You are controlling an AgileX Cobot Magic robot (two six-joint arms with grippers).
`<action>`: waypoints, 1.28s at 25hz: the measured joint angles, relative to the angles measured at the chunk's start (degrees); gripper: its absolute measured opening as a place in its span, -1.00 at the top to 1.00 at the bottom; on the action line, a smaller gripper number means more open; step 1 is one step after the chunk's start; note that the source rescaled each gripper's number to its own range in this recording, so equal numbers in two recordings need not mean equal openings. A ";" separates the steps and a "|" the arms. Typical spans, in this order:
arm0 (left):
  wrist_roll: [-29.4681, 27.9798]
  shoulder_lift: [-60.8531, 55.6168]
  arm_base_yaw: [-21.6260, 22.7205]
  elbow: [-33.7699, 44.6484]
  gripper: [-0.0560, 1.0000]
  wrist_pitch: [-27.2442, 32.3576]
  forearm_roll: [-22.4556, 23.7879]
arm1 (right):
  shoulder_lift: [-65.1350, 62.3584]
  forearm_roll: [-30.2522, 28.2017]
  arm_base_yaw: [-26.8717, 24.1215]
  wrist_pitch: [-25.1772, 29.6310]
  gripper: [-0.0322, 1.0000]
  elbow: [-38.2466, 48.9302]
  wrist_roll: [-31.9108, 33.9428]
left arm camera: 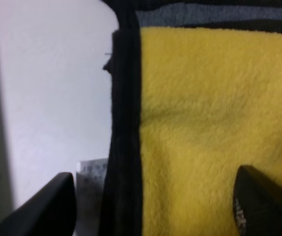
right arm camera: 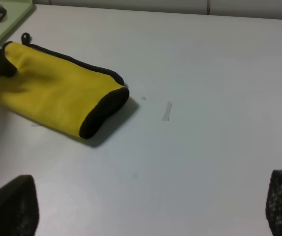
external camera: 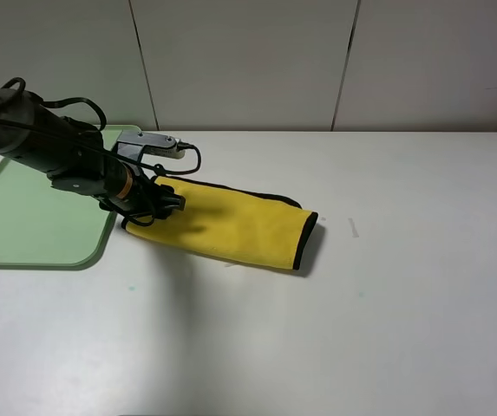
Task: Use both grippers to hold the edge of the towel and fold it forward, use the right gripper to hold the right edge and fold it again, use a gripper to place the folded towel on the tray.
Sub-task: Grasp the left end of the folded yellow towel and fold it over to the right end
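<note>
A: What surface is seen, and what room?

B: A white, matt table [external camera: 387, 329] is seen, flat and smooth. Behind it stands a pale panelled wall [external camera: 248, 61], split by thin dark seams. A small grey mark [external camera: 353, 227] is seen on the table, right of the towel.

A: Where is the towel found?

B: The towel [external camera: 239, 227] is laid on the table, folded into a long slanted oblong. It lies just beside the tray [external camera: 31, 217], not on it. The two do not touch, though that end is partly covered by the arm [external camera: 49, 143].

A: How are the materials described?

B: The towel is bright yellow and fluffy. Black trim [external camera: 306, 240] is sewn round it and curves over the rounded far end. A small black loop [right arm camera: 25, 37] is seen at the corner near the tray. The tray is pale green, smooth plastic, rectangular, with rounded corners and a low raised rim.

A: How are the claws held?

B: The left claw [external camera: 157, 204] is set over the towel's end nearest the tray. Its black fingers [left arm camera: 52, 206] are spread wide, one over bare table and one over yellow cloth. The trim runs between them, and nothing is pinched. The right claw [right arm camera: 150, 206] is held above bare table, well apart from the towel. Its fingers are spread wide and nothing is held.
</note>
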 joint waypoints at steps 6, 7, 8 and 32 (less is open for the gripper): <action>0.48 1.34 0.82 -0.47 -0.36 -2.87 0.66 | 0.00 0.00 0.00 0.00 -1.00 0.00 0.00; 0.61 1.41 0.82 -0.49 -0.36 -2.96 0.66 | 0.00 0.00 0.00 0.00 -1.00 0.00 0.00; 0.60 1.48 0.82 -0.49 -0.36 -3.04 0.66 | 0.00 0.00 0.00 0.00 -1.00 0.00 0.00; 0.35 0.66 0.82 -0.74 0.75 -6.78 0.27 | 0.00 0.00 0.00 0.00 -1.00 0.00 0.00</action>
